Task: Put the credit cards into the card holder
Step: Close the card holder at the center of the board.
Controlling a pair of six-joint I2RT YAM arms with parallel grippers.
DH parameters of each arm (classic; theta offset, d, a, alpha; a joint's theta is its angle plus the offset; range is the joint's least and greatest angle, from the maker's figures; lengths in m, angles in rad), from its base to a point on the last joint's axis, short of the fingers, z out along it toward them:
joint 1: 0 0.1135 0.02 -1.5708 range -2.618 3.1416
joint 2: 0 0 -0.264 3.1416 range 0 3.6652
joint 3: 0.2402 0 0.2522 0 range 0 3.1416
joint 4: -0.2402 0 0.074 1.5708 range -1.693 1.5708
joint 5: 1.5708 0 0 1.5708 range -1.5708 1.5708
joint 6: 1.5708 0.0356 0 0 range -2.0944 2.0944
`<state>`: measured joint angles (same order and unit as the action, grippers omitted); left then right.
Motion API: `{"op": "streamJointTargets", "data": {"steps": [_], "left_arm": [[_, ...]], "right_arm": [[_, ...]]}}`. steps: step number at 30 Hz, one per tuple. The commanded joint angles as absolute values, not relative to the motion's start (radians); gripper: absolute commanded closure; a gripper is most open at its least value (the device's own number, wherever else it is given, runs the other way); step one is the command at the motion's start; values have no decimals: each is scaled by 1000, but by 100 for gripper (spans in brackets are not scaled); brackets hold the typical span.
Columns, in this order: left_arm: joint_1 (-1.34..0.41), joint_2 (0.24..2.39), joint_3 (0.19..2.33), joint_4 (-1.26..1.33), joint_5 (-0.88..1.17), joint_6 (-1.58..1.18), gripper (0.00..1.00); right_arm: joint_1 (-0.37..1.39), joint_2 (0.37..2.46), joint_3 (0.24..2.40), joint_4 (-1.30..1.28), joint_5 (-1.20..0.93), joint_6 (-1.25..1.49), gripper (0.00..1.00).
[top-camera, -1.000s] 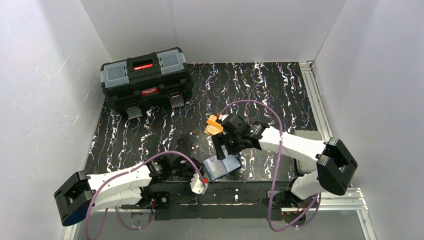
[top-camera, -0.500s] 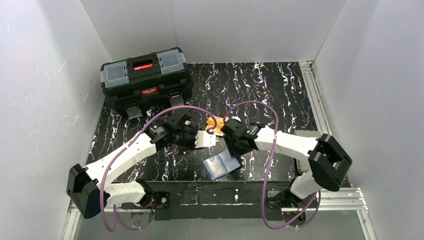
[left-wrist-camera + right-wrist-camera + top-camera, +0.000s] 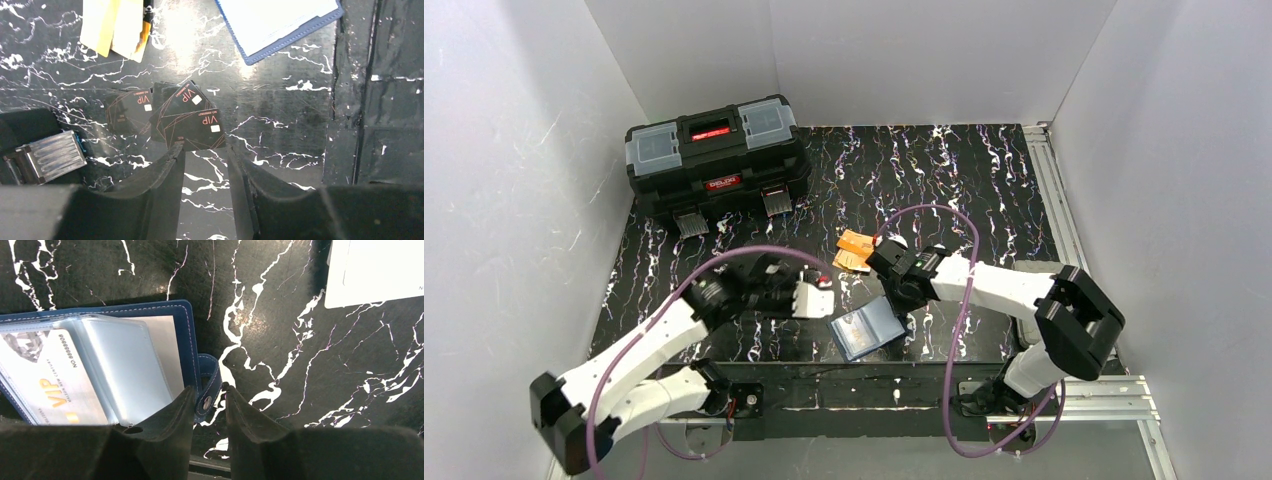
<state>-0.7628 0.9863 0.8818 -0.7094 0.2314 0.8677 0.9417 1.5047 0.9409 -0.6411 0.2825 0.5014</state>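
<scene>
- Okay, step in hand, as I read it: right gripper [image 3: 210, 390] steadies the card holder [image 3: 867, 330] while left gripper [image 3: 205, 152] goes for a card.
- card holder: lies open on the table [image 3: 984, 190] near the front edge, clear pockets up. A pale VIP card [image 3: 45, 375] is already in one pocket.
- right gripper: jaws narrow, straddling the snap tab [image 3: 209, 382]; can't tell if they actually pinch it.
- left gripper: jaws apart, only bare table between them, tips just short of the dark VIP cards [image 3: 185, 117], a fanned, overlapping pile.
- Other credit cards: orange-yellow cards [image 3: 854, 250] beyond the holder, near the right wrist; whitish card [image 3: 375, 270] flat on the table, apart from the holder.
- Doing it well: take one card only, the top of the fan. Flat cards offer no edge, so slide it clear or tip a corner before closing.
- Keep the tab held so the holder doesn't skate when a card pushes in; aim for the clear pocket [image 3: 125, 370] that looks empty.
- Risk: lifting two stuck cards.
</scene>
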Motion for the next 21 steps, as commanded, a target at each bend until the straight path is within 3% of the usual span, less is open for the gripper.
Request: {"op": "streamJointTargets", "data": {"steps": [1,5,10,16,21], "left_arm": [[-764,813,731,-578,342,1075,60],[-766,843,693,-542,468,1145,48],[-779,962,705,-521,558,1235,49],[-842,1019,584,-421,631,1449,45],[-910,1150,621,-396,635,1398,44]], "right_arm": [[930,1532,940,-639,288,521,66],[927,1543,945,-648,296,527,76],[908,1506,917,-619,277,523,99],[829,1506,881,-562,117,489,99],[829,1459,847,-523,41,431,99]]}}
